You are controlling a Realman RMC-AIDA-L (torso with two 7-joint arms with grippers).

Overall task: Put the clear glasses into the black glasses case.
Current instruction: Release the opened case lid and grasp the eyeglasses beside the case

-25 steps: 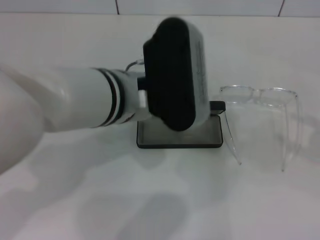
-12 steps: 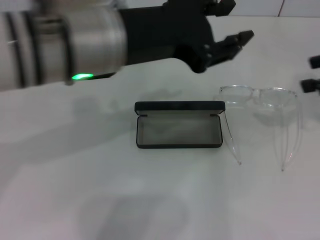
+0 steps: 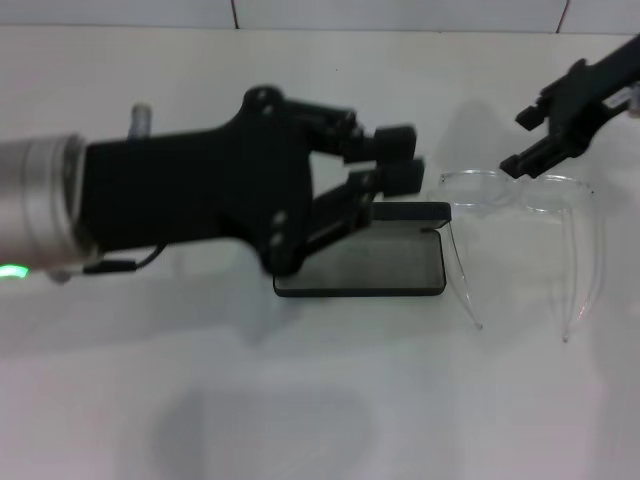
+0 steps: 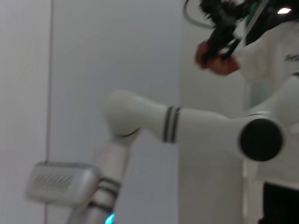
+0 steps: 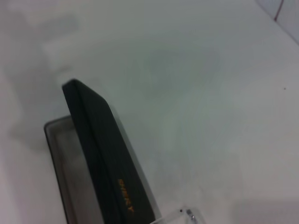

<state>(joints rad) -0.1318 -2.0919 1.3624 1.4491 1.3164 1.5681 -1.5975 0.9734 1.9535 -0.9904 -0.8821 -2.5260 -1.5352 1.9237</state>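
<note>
The clear glasses stand on the white table with their temple arms unfolded toward me, just right of the black glasses case. The case lies open with its grey lining up and its lid upright at the back. My right gripper hovers open just above the glasses' left lens, holding nothing. My left gripper is partly closed and empty, hanging close to the camera and covering the case's left half. In the right wrist view the case lid shows its orange lettering, and a corner of the glasses peeks in.
Bare white table stretches in front of the case and glasses. A tiled wall edge runs along the back. The left wrist view shows only a white robot arm and a person far off.
The left arm rose, its gripper now in front of the case. The right gripper came in from the right edge to just above the glasses.
</note>
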